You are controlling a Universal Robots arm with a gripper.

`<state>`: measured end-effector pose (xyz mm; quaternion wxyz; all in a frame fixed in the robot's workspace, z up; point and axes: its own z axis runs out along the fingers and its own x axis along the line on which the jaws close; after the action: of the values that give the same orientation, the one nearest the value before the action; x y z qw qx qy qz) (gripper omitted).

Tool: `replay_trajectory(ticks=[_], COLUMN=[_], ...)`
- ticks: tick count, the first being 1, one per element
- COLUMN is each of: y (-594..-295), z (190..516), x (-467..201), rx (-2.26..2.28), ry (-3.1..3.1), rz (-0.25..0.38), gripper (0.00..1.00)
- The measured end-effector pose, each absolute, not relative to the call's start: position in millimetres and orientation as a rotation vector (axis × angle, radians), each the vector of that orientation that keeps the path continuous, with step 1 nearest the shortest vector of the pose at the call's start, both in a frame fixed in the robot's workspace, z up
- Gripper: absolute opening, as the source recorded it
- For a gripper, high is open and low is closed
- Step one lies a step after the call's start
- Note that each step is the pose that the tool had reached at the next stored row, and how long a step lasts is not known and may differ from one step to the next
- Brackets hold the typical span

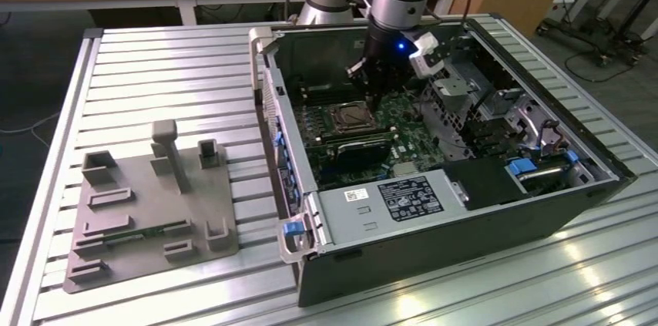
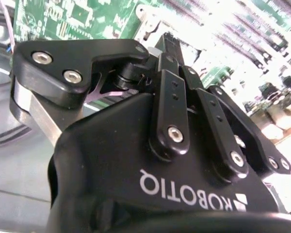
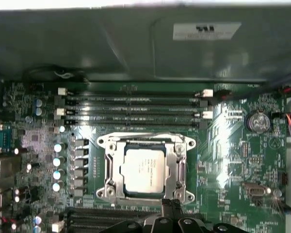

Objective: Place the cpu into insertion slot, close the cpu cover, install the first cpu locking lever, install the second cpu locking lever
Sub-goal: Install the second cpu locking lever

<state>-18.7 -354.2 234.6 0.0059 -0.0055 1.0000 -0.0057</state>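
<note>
The cpu (image 3: 144, 171), a small silver-grey square, lies in the insertion slot (image 3: 106, 143) on the green board; in the exterior view the slot (image 1: 350, 117) sits deep inside the open computer case. The cpu cover (image 3: 173, 165), a thin silver frame, lies flat around the chip. Thin wire levers run along the frame's edges; whether they are latched I cannot tell. My gripper (image 3: 170, 206) is shut and empty, its tips just off one edge of the socket. It hangs close above the board (image 1: 368, 93), and its black linkages (image 2: 170, 46) converge.
Long black memory slots (image 3: 136, 109) lie on both sides of the socket. A silver-grey box with a white label (image 1: 409, 196) and a metal drive cage (image 1: 463, 95) crowd the case. The case wall (image 1: 270, 102) stands tall. A grey fixture (image 1: 144, 210) rests on the slatted table.
</note>
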Motion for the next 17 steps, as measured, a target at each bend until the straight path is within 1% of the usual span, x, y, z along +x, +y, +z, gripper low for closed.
replay_trajectory(ticks=[9, 17], y=[-370.1, -375.5], z=[234.7, 234.7], x=[-18.7, -24.0], rx=[-0.017, -0.017], ry=[3.13, 3.13], rz=[-0.019, -0.019], gripper=[0.1, 0.1])
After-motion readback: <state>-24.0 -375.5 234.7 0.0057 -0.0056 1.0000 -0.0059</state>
